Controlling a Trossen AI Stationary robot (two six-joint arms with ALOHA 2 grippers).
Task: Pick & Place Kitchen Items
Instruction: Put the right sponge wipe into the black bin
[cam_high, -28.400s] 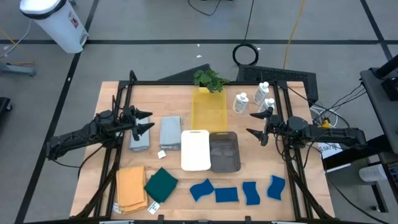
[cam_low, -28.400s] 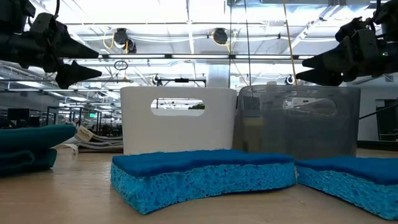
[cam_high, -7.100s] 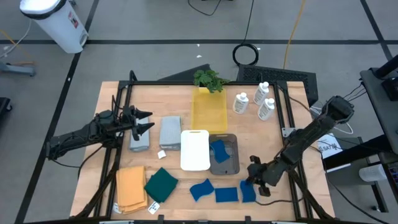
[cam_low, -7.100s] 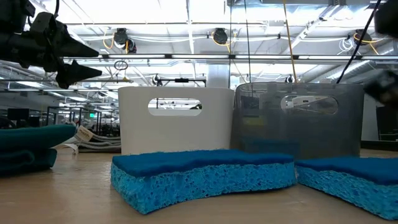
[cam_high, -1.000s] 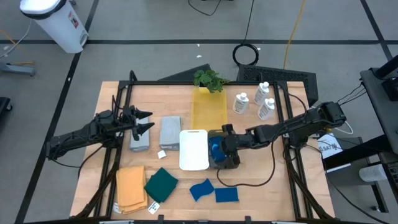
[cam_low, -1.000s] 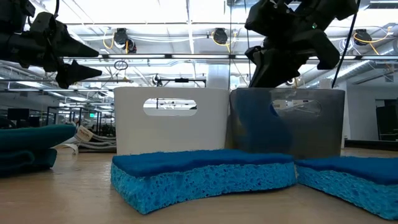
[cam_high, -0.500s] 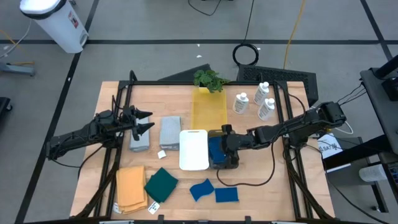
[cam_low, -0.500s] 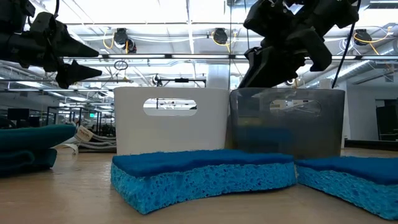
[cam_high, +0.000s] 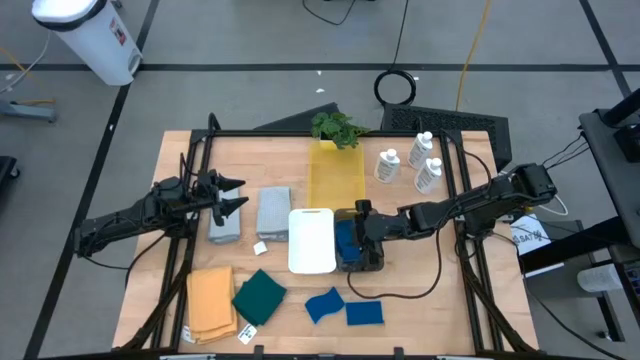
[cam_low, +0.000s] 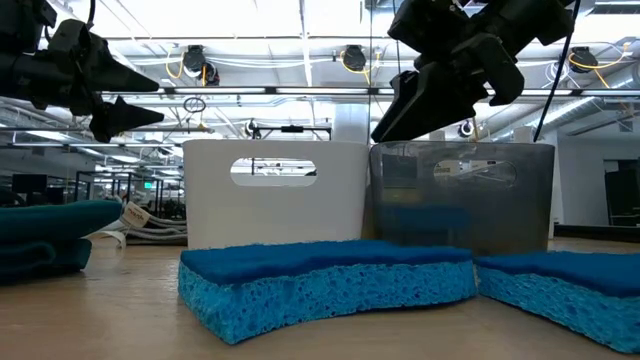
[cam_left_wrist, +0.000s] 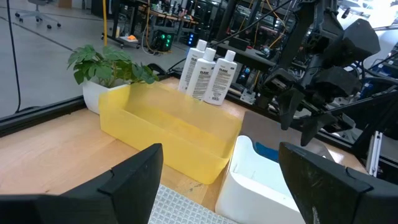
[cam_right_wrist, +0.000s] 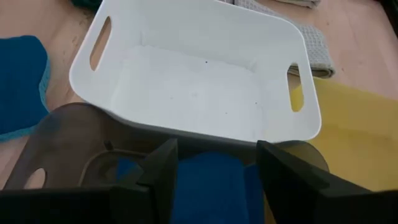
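My right gripper (cam_high: 352, 233) hangs open over the smoky grey bin (cam_high: 374, 262), its fingers slanting down toward the table's left. Blue sponges (cam_high: 345, 242) lie inside that bin; in the right wrist view one sponge (cam_right_wrist: 210, 167) shows below and between the spread fingers, apart from them. Two more blue sponges (cam_high: 323, 303) (cam_high: 364, 313) lie flat on the table near the front edge. My left gripper (cam_high: 238, 196) waits open above the left side, over the grey cloths (cam_high: 273, 212). Three white bottles (cam_high: 412, 160) stand at the far right.
A white bin (cam_high: 313, 240) stands against the grey bin's left side, and a yellow bin (cam_high: 335, 175) lies behind both, with a potted plant (cam_high: 337, 127) at its far end. An orange-tan cloth (cam_high: 210, 303) and a dark green cloth (cam_high: 260, 297) lie at the front left.
My right gripper has opened over the grey bin and let go of a blue sponge. The sponge stood on end inside the bin a second ago and now lies flat in it. The gripper's fingers have tipped up a little.
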